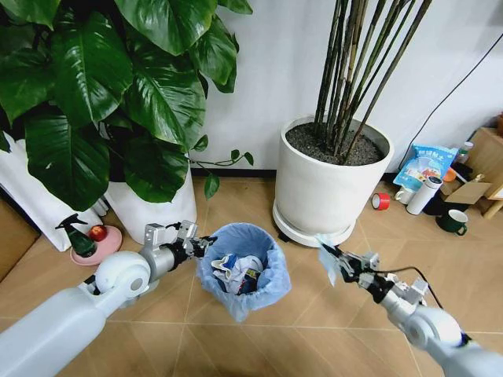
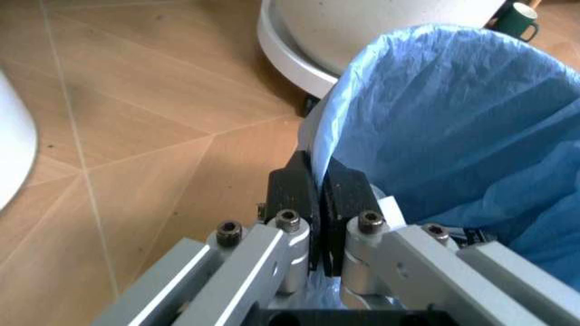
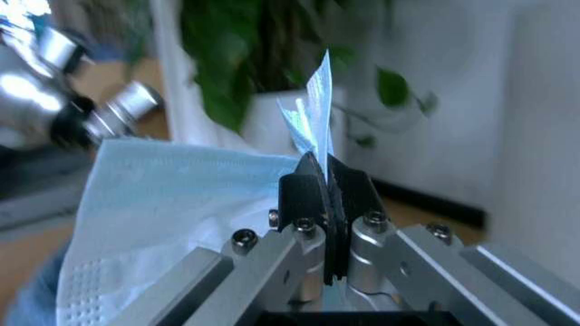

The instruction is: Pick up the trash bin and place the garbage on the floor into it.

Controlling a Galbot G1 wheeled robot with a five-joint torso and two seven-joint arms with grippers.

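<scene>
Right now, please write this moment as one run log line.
left pincer: shut on trash bin rim | right pincer: shut on pale face mask, beside bin | bin: holds garbage

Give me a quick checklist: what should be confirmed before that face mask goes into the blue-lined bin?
1. Left pincer clamped on the trash bin's bag rim: ok.
2. Right pincer shut on the pale face mask: ok.
3. Mask above the bin opening: not ok, it hangs beside the bin, toward the white plant pot.
4. Room left in the bin: ok, litter lies low inside.
5. More litter on the floor: cannot tell.
</scene>
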